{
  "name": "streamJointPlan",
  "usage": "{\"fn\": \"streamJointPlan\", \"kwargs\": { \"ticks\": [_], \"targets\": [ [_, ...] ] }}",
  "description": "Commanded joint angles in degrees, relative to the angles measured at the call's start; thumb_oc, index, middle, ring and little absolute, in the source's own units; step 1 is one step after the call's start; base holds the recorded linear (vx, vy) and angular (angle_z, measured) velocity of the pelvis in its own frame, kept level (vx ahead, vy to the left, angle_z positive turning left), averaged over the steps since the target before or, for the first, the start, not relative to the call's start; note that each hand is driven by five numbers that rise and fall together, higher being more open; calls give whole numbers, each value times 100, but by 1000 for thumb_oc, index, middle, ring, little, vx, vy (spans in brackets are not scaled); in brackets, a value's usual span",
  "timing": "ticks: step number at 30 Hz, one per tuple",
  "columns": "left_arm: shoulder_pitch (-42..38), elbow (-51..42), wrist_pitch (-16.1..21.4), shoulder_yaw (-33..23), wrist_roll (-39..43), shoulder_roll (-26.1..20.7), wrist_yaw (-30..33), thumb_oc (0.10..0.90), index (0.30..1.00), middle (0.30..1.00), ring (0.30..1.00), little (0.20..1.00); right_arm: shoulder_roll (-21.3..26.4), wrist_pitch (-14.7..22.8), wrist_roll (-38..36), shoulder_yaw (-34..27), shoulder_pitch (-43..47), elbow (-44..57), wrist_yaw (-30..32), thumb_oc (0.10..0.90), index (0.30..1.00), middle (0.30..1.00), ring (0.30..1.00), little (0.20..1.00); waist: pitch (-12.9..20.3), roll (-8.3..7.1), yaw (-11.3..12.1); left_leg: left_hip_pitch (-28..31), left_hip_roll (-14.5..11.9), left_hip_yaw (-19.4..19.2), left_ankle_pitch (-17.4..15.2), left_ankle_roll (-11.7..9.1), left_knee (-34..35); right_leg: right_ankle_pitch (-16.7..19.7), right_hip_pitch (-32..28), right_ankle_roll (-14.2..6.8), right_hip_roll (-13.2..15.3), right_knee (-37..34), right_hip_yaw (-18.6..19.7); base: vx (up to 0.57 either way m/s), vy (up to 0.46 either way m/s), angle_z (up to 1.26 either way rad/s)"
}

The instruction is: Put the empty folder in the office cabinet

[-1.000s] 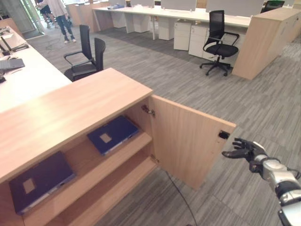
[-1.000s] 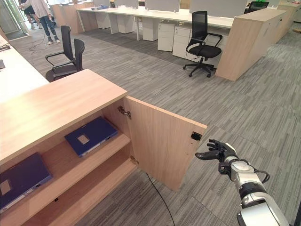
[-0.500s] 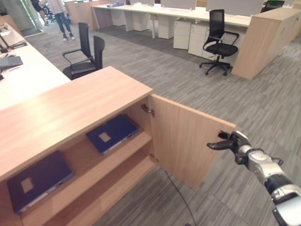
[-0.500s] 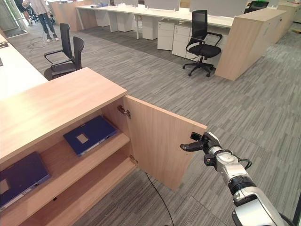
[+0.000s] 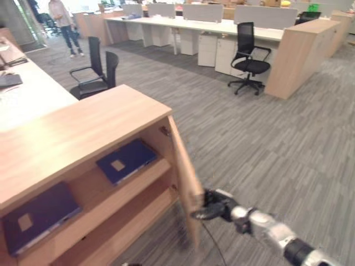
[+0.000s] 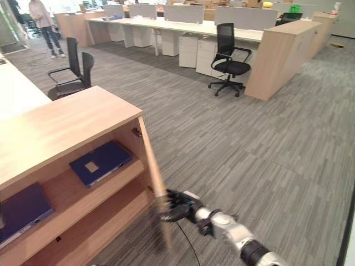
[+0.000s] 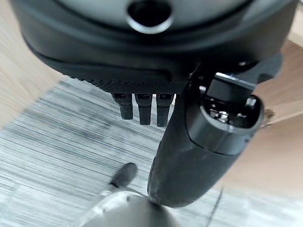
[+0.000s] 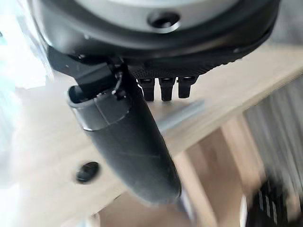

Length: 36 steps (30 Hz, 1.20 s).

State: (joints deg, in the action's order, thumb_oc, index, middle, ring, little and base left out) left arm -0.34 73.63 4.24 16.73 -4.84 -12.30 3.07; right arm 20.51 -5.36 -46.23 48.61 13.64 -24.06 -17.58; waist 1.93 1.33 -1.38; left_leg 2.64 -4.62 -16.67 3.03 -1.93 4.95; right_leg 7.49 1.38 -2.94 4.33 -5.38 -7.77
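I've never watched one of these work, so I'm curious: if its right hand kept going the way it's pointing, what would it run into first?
The right hand points at the light wooden cabinet door and seems to be touching its outer edge, so the door comes first.

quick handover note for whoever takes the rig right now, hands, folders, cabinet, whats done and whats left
Right hand: at the free edge of the light wood cabinet door, fingers nearly open; whether it grips the edge is unclear.
Left hand: idle, fingers hanging straight, holding nothing.
Things: two dark blue folders lie on the upper shelf of the light wood office cabinet, one near the door, one further left.
Done: folders are inside.
Left: the door stands partly open; probably shut it.
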Motion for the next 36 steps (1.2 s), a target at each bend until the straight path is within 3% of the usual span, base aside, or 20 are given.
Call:
{"fn": "streamJointPlan", "kwargs": {
  "ticks": [1, 12, 23, 24, 26, 29, 30, 32, 33, 34, 36],
  "targets": [
    [-573, 283, 209, 194, 32, 100, 113, 800, 900, 900, 900, 900, -1237, 169, -420, 418, 500, 396, -773, 800, 900, 900, 900, 900, -63, -265, 373, -26, 363, 457, -367, 46, 5, -293, -29, -201, 57, 38, -72, -2, -1, 28],
    [-187, 450, 208, 60, 152, 73, -19, 800, 900, 900, 900, 900, -1001, 47, -1003, 260, 291, 390, -866, 800, 900, 900, 900, 900, -104, -288, 638, -87, 326, 813, -237, -13, 5, -395, -132, -135, 44, 38, -398, 13, -25, 23],
    [-2, 730, 91, -400, 817, 43, -388, 800, 900, 900, 900, 900, -413, 206, -375, -442, -21, -463, -768, 800, 900, 900, 900, 900, -286, -374, 938, -254, 59, 1345, 32, -248, -48, -647, -266, 12, -98, 38, -971, 37, -114, 33],
    [93, 742, 48, -595, 1259, 81, -579, 800, 900, 900, 900, 900, -381, 243, -228, -852, -167, -1112, -605, 800, 900, 900, 900, 900, -366, -381, 1011, -363, 1, 1469, 101, -287, -117, -689, -266, 30, -120, 38, -1123, 20, -107, 47],
    [80, 723, 40, -639, 1455, 99, -621, 800, 900, 900, 900, 900, -412, 232, -103, -1010, -210, -1397, -543, 800, 900, 900, 900, 900, -405, -384, 1019, -440, -6, 1537, 145, -307, -143, -702, -252, 38, -115, 38, -1213, -20, -72, 42],
    [-61, 550, 55, -693, 2315, 194, -569, 800, 900, 900, 900, 900, -599, 421, 278, -1817, -285, -3154, -23, 800, 900, 900, 900, 900, -575, -385, 1104, -677, -52, 1604, 186, -392, -297, -759, -272, 23, -54, 38, -1560, -35, -79, 51],
    [-106, 488, 43, -655, 2490, 222, -591, 800, 900, 900, 900, 900, -667, 408, 451, -2035, -262, -3674, 69, 800, 900, 900, 900, 900, -600, -377, 1100, -730, -54, 1508, 180, -388, -365, -763, -258, 27, -15, 42, -1685, -108, -23, 112],
    [-175, 407, -4, -619, 2858, 296, -633, 800, 900, 900, 900, 900, -745, 385, 855, -2974, -272, -5248, 480, 800, 900, 900, 900, 900, -563, -347, 1070, -706, -106, 959, -65, -323, -679, -839, -263, 56, 88, 72, -2092, -66, -12, 134],
    [-179, 406, -6, -614, 2859, 295, -632, 800, 900, 900, 900, 900, -747, 391, 859, -2982, -263, -5262, 476, 800, 900, 900, 900, 900, -567, -346, 1074, -712, -109, 962, -75, -323, -693, -841, -263, 56, 86, 73, -2094, -56, 18, 120],
    [-242, 421, -35, -630, 2840, 340, -615, 800, 900, 900, 900, 900, -605, 373, 1450, -3424, -274, -5928, 649, 800, 900, 900, 900, 900, -500, -292, 1014, -590, -111, 601, -325, -268, -884, -898, -274, 69, 151, 107, -2352, -35, 23, 90],
    [-254, 425, -75, -619, 2798, 367, -634, 800, 900, 900, 900, 900, -514, 337, 1660, -3659, -329, -6164, 719, 800, 900, 900, 900, 900, -455, -244, 969, -503, -115, 423, -402, -263, -925, -934, -295, 85, 171, 119, -2494, -20, 50, 91]
  ]
}}
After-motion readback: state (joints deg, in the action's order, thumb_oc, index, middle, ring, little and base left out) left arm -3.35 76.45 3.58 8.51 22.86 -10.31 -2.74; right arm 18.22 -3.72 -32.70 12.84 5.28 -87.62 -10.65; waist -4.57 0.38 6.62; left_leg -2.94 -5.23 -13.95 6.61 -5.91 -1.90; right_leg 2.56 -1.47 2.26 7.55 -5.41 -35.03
